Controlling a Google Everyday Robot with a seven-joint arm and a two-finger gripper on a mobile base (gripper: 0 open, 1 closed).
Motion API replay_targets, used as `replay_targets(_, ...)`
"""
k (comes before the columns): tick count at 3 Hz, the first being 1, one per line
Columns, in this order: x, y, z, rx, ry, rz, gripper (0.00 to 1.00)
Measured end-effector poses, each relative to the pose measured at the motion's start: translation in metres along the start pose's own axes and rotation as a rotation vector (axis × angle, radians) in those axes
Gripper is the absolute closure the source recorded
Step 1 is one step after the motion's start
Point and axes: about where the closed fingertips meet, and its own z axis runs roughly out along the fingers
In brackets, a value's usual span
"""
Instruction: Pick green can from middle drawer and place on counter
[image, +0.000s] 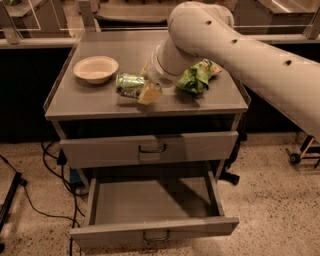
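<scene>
The green can (129, 84) lies on its side at the middle of the counter (90, 102), right at the tip of my gripper (142, 90). The gripper reaches down from the big white arm and is shut on the can's right end. One pale yellow finger (150, 94) shows in front of the can; the other is partly hidden behind it. I cannot tell whether the can rests on the counter or hangs just above it. The middle drawer (155, 231) is pulled out below and shows an empty grey floor.
A beige round bowl (95, 68) stands on the counter's left part. A wrinkly green-and-orange snack bag (196, 76) lies to the right of the gripper. The drawer above (150, 148) is closed. Cables run over the floor at the left.
</scene>
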Motion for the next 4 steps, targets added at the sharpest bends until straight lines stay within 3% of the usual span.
replay_targets(2,0.005,-0.038,0.027,-0.043,0.044,-0.019,0.97)
replay_targets(4,0.005,-0.038,0.026,-0.042,0.044,-0.019,0.51)
